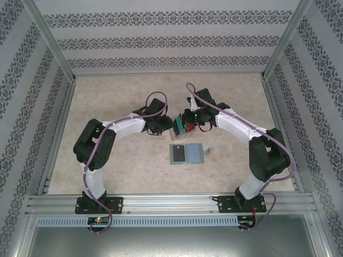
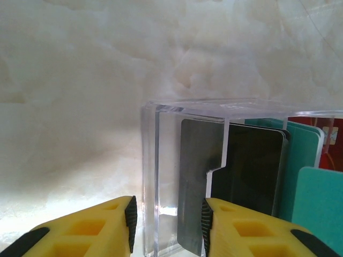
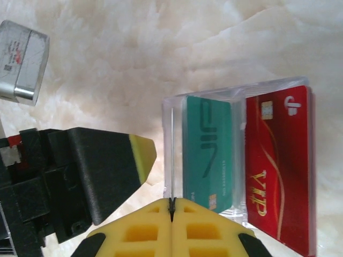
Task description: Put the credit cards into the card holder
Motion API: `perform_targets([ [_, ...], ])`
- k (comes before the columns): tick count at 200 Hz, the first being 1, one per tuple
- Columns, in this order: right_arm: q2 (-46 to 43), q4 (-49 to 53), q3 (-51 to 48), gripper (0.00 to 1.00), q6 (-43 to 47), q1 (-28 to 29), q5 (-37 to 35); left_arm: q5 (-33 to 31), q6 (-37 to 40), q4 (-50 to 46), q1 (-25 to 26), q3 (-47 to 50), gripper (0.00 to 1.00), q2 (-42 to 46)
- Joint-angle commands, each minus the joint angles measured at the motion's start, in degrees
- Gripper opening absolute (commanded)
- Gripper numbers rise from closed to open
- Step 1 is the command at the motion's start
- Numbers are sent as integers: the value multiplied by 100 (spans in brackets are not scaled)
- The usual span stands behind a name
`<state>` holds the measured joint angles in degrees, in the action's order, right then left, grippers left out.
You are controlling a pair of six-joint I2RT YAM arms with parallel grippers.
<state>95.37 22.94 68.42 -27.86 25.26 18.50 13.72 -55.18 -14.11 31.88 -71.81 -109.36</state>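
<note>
Overhead: marbled beige tabletop [image 1: 134, 160], patterned walls [image 1: 171, 43]; left fingers [image 2: 96, 230] parted, right fingers [image 3: 139, 230] pressed together.

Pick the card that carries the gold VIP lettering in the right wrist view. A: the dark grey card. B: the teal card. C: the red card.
C: the red card in the clear box bears VIP in gold, while the teal card beside it shows it in darker teal.

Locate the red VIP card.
Right wrist view: red VIP card stands in the clear box, right of the teal card; from above, that box sits mid-table just beyond the card holder.
</note>
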Motion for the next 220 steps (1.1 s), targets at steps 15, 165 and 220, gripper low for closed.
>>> perform_targets([
  [15, -260, 93, -125, 0, 106, -160, -206, 96, -63, 126, 54, -150, 40, -42],
  [165, -2308, -542, -1648, 0, -856, -553, 960, 783, -345, 1590, 99, 1317, 62, 1454],
  [220, -3008, -1676, -2615, 0, -2133, -601, 1663, 2196, -1151, 3786, 205, 1987, 70, 1418],
])
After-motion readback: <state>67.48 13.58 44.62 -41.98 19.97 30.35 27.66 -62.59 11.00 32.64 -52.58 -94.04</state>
